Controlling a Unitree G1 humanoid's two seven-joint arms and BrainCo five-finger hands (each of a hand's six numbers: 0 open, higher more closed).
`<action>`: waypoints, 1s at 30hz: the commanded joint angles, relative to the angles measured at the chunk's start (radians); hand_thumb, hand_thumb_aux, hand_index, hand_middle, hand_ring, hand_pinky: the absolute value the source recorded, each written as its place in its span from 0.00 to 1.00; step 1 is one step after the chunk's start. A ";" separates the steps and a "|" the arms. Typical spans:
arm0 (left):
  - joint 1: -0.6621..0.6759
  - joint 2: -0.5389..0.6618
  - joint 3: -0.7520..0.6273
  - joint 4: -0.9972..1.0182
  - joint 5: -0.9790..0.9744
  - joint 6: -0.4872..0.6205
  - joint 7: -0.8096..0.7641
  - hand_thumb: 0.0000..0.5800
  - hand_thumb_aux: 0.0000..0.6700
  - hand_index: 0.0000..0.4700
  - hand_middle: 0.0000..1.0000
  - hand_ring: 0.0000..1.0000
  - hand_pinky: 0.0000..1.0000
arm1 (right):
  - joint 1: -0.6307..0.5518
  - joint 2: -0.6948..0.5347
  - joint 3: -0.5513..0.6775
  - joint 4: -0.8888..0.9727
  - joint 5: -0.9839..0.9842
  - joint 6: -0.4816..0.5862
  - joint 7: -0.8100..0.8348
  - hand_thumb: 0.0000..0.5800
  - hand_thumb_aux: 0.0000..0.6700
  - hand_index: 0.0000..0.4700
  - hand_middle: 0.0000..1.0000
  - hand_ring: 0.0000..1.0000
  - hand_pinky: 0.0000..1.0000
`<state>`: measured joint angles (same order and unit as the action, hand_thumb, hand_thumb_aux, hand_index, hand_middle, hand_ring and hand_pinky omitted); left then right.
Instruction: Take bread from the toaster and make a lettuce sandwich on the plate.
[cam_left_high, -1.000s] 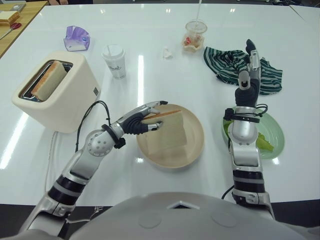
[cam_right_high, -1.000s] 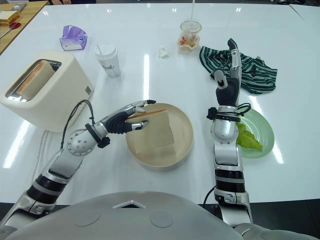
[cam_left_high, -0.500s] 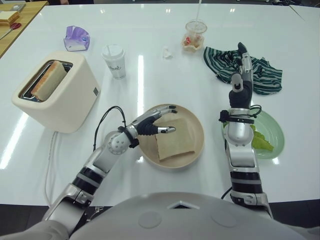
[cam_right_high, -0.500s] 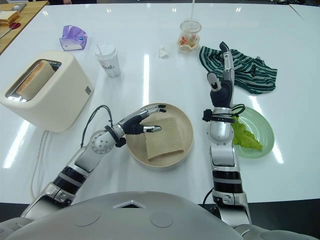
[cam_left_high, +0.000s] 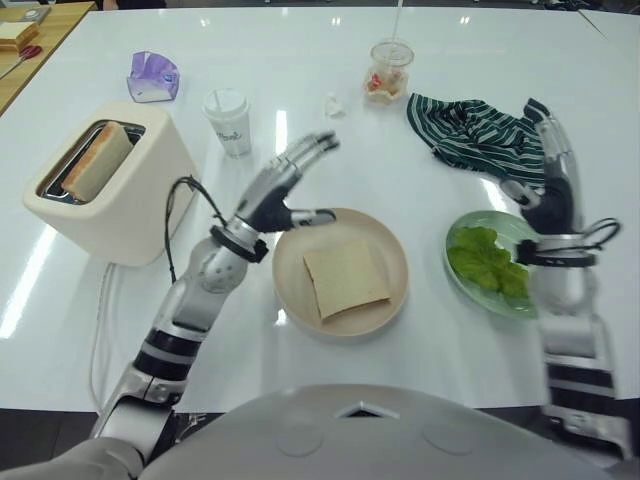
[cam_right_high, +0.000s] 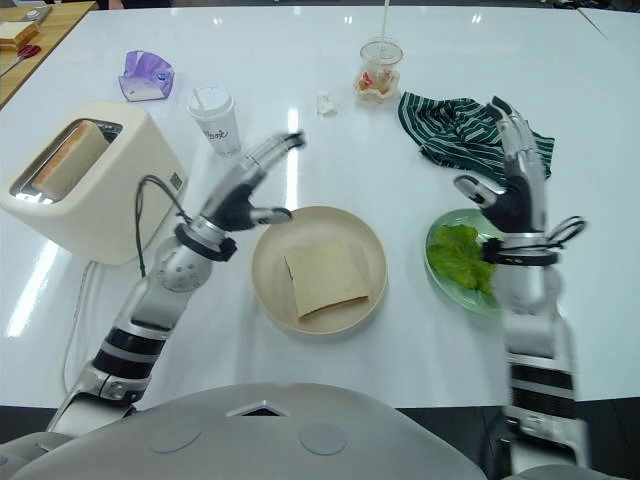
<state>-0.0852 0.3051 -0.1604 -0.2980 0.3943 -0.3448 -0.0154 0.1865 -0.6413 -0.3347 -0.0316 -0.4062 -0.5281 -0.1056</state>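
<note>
Bread (cam_left_high: 346, 279) flat on plate (cam_left_high: 291, 287), left hand (cam_left_high: 281, 190) apparently empty

Counted are one toaster (cam_left_high: 130, 205), two bread slices (slotted slice (cam_left_high: 98, 160), plated slice (cam_left_high: 345, 278)), two plates (beige plate (cam_left_high: 288, 275), green plate (cam_left_high: 487, 303)), two cups (lidded cup (cam_left_high: 229, 122), clear cup (cam_left_high: 389, 70)), one striped cloth (cam_left_high: 475, 135).

Toaster (cam_left_high: 130, 200), beige plate (cam_left_high: 290, 275), green plate (cam_left_high: 480, 218), striped cloth (cam_left_high: 475, 135), lidded cup (cam_left_high: 229, 123), clear cup (cam_left_high: 390, 68) were found on white surface (cam_left_high: 380, 160).
</note>
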 joint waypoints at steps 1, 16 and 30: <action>-0.016 -0.007 0.193 -0.118 -0.193 -0.017 0.036 0.00 0.00 0.00 0.00 0.00 0.00 | 0.163 -0.212 -0.041 0.180 -0.201 -0.143 -0.028 0.00 0.00 0.00 0.00 0.00 0.00; 0.028 0.004 0.307 0.026 -0.218 -0.109 0.024 0.00 0.00 0.00 0.00 0.00 0.00 | 0.077 -0.471 0.235 0.522 -0.547 -0.215 -0.348 0.95 0.78 0.78 0.00 0.00 0.00; 0.036 0.005 0.311 0.066 -0.156 -0.136 0.027 0.00 0.00 0.00 0.00 0.00 0.00 | 0.056 -0.508 0.336 0.500 -0.482 -0.216 -0.293 0.91 0.70 0.70 0.00 0.00 0.00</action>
<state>-0.0522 0.3039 0.1558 -0.2424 0.2218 -0.4751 0.0141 0.2402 -1.1288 -0.0093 0.4813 -0.9072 -0.7403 -0.4194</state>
